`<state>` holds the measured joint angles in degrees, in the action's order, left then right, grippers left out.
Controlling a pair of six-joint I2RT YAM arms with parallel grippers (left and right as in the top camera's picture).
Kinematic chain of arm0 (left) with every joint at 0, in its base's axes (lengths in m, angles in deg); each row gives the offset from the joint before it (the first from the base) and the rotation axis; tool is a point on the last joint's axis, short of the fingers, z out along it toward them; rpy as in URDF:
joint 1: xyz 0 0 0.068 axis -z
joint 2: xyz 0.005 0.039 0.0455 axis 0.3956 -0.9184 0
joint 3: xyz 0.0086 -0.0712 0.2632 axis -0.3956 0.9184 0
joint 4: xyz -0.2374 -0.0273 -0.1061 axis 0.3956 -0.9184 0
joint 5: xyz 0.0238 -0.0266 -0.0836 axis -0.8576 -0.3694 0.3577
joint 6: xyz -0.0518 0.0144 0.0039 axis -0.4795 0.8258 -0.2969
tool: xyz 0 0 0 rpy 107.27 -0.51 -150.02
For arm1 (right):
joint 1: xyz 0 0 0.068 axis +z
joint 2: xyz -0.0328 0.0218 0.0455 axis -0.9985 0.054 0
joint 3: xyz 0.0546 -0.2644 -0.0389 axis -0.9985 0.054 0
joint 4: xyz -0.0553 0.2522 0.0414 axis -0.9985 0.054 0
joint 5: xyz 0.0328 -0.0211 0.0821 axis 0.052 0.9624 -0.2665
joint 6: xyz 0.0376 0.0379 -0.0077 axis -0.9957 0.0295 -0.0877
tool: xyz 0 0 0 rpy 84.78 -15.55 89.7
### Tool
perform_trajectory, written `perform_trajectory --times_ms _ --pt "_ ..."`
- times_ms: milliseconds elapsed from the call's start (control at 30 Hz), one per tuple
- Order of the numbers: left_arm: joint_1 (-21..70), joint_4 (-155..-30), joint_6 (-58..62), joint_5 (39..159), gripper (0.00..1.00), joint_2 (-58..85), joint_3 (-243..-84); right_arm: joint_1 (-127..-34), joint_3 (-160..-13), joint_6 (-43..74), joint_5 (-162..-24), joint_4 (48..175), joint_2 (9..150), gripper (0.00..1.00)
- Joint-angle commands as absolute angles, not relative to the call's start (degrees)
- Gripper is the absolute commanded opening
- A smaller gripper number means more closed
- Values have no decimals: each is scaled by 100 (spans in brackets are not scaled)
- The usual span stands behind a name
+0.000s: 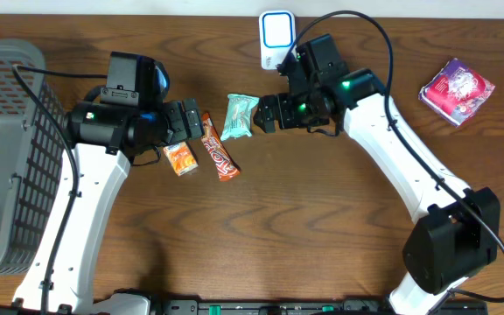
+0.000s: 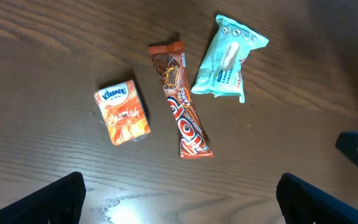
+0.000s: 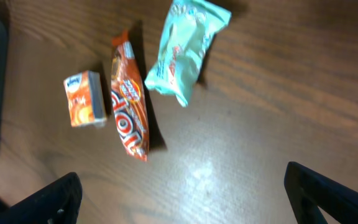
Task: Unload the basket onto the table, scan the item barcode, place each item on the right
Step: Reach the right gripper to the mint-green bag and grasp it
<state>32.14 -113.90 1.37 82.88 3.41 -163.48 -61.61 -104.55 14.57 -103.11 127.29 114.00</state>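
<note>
**Claws open over three items, none picked**

Claws first: our left claw (image 1: pixel 192 122) stands wide open and holds nothing, and the same goes for our right claw (image 1: pixel 268 114).

Going left to right, a grey mesh basket (image 1: pixel 24 175) sits at the desk's (image 1: pixel 322 227) left edge. Then comes the left claw, with the orange Kleenex tissue pack (image 2: pixel 122 115) lying just below it. The orange-brown candy bar (image 2: pixel 182 102) is next, beside the pack but apart from it. The teal packet (image 2: pixel 227 59) follows, lying flat beside the right claw. Behind that claw stands a white device with a blue face (image 1: pixel 276 37), which we take to be the scanner. A pink packet (image 1: pixel 457 90) lies well apart at the right.

We judge the task to be at its first step, choosing and reaching. Next we need one claw to come down around one item, close on it, and carry it barcode-first to the scanner.
</note>
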Motion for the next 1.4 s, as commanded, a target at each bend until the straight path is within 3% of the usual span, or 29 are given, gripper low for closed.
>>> perform_trajectory --times_ms 0,333,800,1367 --pt "3206 -11407 172 8253 98 325 -16378 -6167 -10436 1311 -10031 12648 11374 99" --pt "3206 -11407 170 8253 98 325 -16378 -6167 -10348 880 -9902 12657 11374 99" --pt "3206 -11407 170 8253 98 325 -16378 -6167 -9203 -365 -9858 9973 11535 99" --pt "3206 -11407 170 8253 98 325 -16378 -6163 -9400 -938 -11251 8168 13638 99"
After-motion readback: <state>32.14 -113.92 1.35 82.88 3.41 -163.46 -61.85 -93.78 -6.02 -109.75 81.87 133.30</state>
